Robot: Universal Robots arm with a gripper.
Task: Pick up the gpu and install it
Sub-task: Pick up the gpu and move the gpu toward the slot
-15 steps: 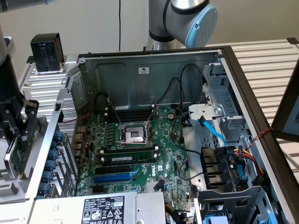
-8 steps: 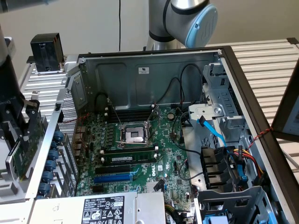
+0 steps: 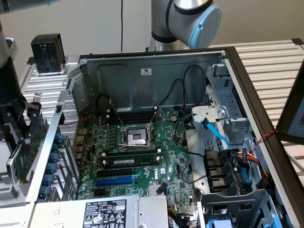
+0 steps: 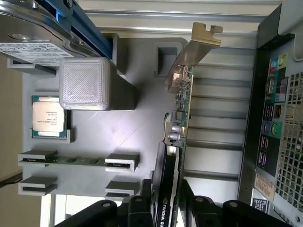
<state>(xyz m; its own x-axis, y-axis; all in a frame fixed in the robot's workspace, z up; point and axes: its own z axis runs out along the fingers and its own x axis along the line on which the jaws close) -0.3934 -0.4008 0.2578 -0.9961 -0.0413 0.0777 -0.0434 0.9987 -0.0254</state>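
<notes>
- Outside the computer case (image 3: 142, 76), off its rear panel toward the exterior view's left, the gpu (image 4: 182, 118) stands on its long edge in a grey holder (image 4: 123, 127), apparently not yet lifted.
- Its long axis runs parallel to the case's rear panel. The silver bracket (image 4: 196, 45) is the end far from the gripper (image 4: 165, 185), and the black fan shroud (image 4: 163, 189) is the end nearest it.
- The jaws are spread and straddle the card at the shroud end, one on each face. No firm pinch shows.
- So the card lies directly between the jaws, flat faces toward them, and they span its thin dimension, not its length.
- Inside the case, the motherboard (image 3: 142, 142) lies flat. A blue slot (image 3: 115, 180) near the rear panel is bare.
- Toward the exterior view's right inside the case sits the drive cage (image 3: 223, 109).
</notes>
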